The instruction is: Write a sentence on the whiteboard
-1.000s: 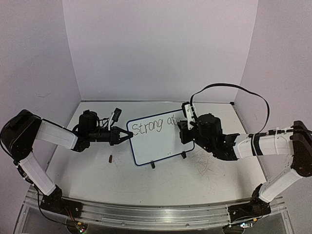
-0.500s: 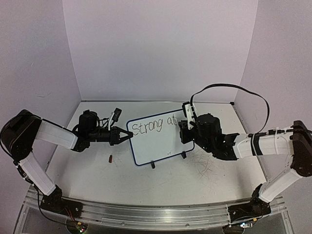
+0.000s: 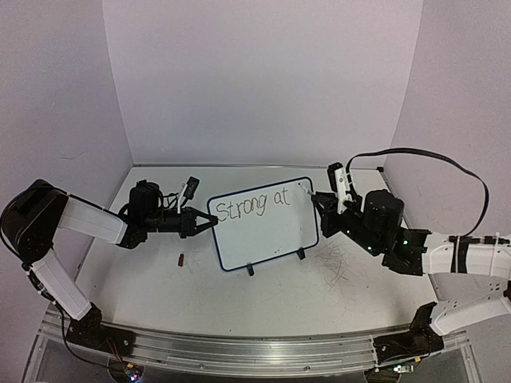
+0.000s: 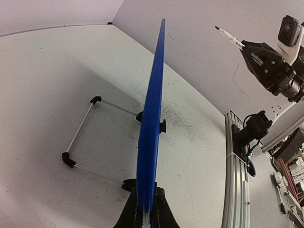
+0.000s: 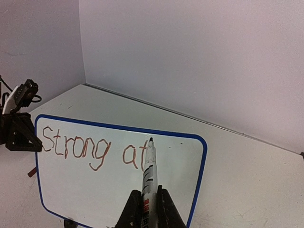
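Now, whiteboard: stood upright near the middle of the bench on two black clip feet, with its face turned toward the arm bases.
Sentence: only "Strong at" is written, along the top line; the lower half of the face and the strip right of the "t" are left blank.
Left edge: the blue rim is pinched by the left fingers, which are closed tight on it.
Right fingers: closed on a marker, whose tip is held off the face, near the upper right corner.
Rear: a wire prop is seen behind the board, resting on the bench.
Open room: scuffed bench extends in front and to the right; a small dark object lies near the lower left corner, apart from the rim.
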Action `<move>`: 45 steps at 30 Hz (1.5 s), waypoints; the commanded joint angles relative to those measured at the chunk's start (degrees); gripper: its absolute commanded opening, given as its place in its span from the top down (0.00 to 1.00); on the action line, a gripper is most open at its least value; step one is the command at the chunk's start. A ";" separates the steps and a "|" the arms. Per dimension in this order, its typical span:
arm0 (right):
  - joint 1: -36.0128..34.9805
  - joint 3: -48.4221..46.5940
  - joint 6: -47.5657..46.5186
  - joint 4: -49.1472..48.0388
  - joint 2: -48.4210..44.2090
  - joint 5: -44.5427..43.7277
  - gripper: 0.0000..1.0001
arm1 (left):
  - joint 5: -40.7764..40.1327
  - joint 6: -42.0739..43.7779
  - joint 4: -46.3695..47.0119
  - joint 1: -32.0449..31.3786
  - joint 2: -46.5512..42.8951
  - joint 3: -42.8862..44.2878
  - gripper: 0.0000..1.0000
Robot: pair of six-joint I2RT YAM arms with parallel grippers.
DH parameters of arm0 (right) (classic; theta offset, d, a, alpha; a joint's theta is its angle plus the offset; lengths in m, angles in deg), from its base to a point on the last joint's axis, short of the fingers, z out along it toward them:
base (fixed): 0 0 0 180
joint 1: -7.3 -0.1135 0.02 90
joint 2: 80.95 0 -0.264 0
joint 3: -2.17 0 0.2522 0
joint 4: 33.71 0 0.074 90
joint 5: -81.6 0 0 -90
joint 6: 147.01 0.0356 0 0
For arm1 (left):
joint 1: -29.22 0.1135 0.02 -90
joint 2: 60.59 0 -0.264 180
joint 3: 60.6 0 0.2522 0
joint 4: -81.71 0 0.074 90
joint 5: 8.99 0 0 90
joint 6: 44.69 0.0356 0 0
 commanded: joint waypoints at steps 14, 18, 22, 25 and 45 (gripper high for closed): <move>-6.53 -9.75 -4.36 4.40 11.30 7.21 1.00 | -5.27 1.20 -4.86 0.04 -0.87 0.69 1.00; -7.18 -10.04 -4.42 4.45 11.96 7.83 1.00 | -5.47 1.29 -4.84 -0.31 -0.40 0.90 1.00; -8.01 -10.62 -4.45 4.46 13.52 8.11 1.00 | -5.72 1.31 -4.90 -0.62 -0.10 1.35 1.00; -8.76 -11.49 -4.65 4.46 14.92 8.12 1.00 | -5.87 1.40 -4.86 -0.80 -0.11 1.49 1.00; -16.33 -20.01 -5.42 2.76 27.37 6.90 1.00 | -6.43 1.37 -4.94 -0.80 -0.44 0.74 1.00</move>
